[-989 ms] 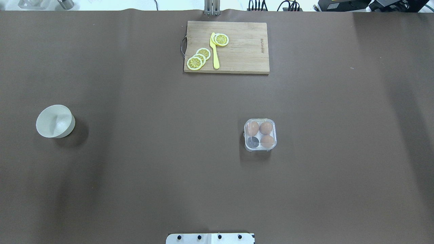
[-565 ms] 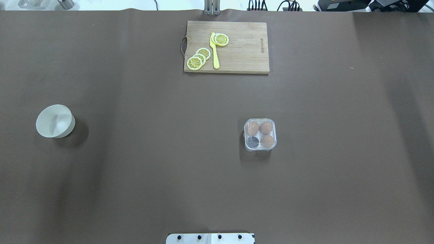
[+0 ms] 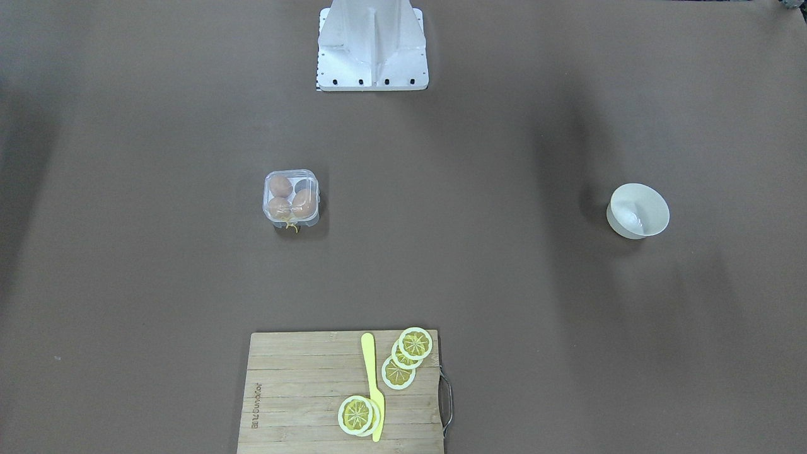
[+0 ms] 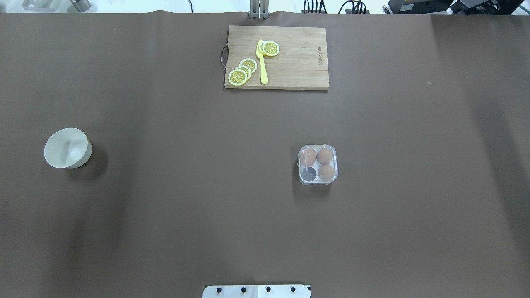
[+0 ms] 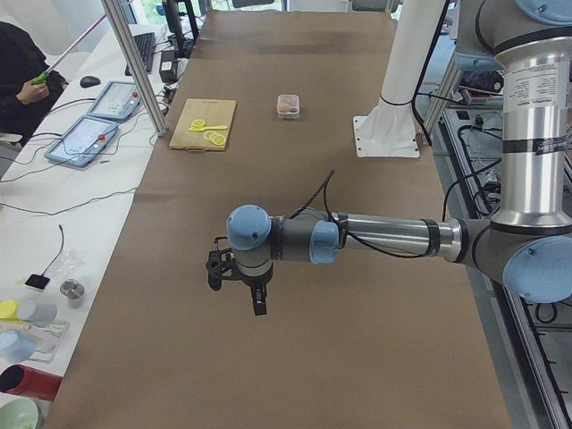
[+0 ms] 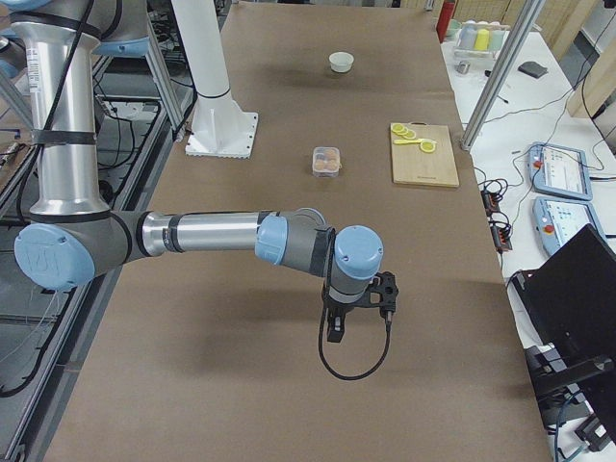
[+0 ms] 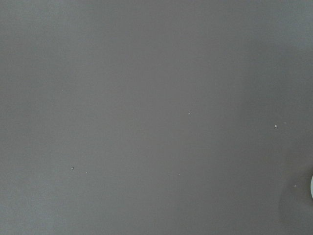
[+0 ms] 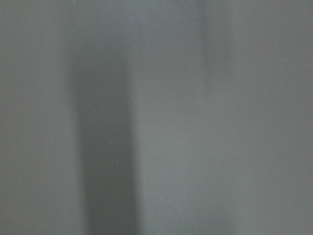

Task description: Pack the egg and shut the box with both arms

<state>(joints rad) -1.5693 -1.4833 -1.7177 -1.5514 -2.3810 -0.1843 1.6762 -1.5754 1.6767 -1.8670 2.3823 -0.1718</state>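
Note:
The clear four-cell box (image 4: pixel 318 164) stands right of the table's middle, and also shows in the front view (image 3: pixel 291 197). It holds three brown eggs, one of them at the far right cell (image 4: pixel 324 156). The near-left cell is empty. The see-through lid looks folded down over the cells, and a yellow string (image 3: pixel 290 225) hangs at its far side. Both arms are outside the overhead and front views. The left gripper (image 5: pixel 258 306) hangs above bare table far from the box. The right gripper (image 6: pixel 334 334) does the same at the other end. I cannot tell whether either is open or shut.
A white bowl (image 4: pixel 67 147) sits at the left. A wooden cutting board (image 4: pixel 298 62) with lemon slices (image 4: pixel 242 71) and a yellow knife (image 4: pixel 262 62) lies at the far edge. The white stand's base (image 3: pixel 372 57) is at the robot's side. Both wrist views show brown table, the left one also a sliver of the bowl.

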